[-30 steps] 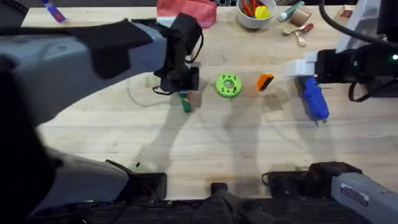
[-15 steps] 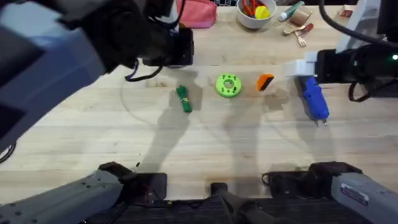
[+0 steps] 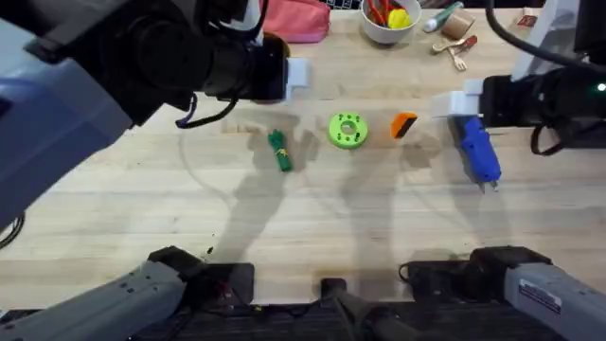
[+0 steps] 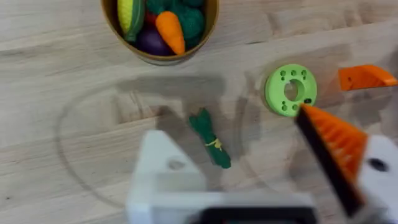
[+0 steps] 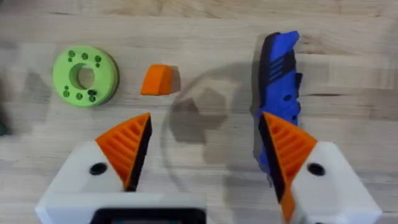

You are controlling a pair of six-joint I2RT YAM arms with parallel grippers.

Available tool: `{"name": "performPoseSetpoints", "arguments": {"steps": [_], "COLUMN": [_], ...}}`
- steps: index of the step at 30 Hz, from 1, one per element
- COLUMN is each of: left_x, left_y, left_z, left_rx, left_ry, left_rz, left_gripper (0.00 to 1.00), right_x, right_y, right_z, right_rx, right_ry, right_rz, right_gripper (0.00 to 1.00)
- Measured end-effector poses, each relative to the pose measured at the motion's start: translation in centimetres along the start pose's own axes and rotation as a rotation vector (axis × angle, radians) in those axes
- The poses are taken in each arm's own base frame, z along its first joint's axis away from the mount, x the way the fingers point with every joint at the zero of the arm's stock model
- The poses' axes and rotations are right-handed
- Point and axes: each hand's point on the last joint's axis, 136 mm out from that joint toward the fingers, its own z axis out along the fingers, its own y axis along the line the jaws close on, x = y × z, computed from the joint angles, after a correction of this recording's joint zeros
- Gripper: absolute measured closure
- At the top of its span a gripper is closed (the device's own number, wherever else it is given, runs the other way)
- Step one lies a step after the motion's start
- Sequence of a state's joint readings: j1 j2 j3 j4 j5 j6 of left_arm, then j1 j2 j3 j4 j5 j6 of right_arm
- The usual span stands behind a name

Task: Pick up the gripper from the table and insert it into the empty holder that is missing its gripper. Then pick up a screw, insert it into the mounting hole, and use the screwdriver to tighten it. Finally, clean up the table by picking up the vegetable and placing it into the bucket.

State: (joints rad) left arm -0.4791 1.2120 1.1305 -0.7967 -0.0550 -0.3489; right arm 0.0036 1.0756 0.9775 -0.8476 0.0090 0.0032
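The left gripper [image 4: 261,180] is missing one finger and holds nothing; the vegetable [image 4: 210,139] lies just ahead. The small, stiff, light orange gripper [image 5: 157,79] lies ahead of the right gripper [image 5: 205,149], whose fingers are spread wide; pinch its flat sides.

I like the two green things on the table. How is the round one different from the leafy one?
The green disc is round, flat and bright lime, with a big middle hole and small holes around it. The vegetable is long, slim and dark green, with a bunched leafy end. The disc lies beside the loose orange gripper; the vegetable lies farther from it. Both rest on the wooden table, untouched.
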Motion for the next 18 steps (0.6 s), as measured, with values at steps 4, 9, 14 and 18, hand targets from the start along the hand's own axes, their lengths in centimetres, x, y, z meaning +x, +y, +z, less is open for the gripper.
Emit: {"name": "performPoseSetpoints", "arguments": {"steps": [4,9,14,18], "left_x": [0.0,-0.1,-1.1,-2.2], "left_y": [0.1,0.3,0.5,0.3], "left_z": [0.0,0.0,0.0,-0.1], "left_rx": [-0.006,-0.018,-0.034,-0.029], "left_ry": [-0.002,-0.007,-0.049,-0.094], "left_rz": [0.002,0.002,0.001,0.002], "left_gripper": [0.019,0.016,0.013,0.015], "right_x": [0.0,0.1,0.1,0.1], "right_y": [0.0,0.0,0.0,0.0], "right_z": [0.0,0.0,0.0,0.0], "right_rx": [0.0,0.0,0.0,0.0], "right_ry": [0.002,0.002,0.002,0.003], "right_rz": [0.0,0.0,0.0,0.0], "right_gripper": [0.008,0.008,0.007,0.008]}}
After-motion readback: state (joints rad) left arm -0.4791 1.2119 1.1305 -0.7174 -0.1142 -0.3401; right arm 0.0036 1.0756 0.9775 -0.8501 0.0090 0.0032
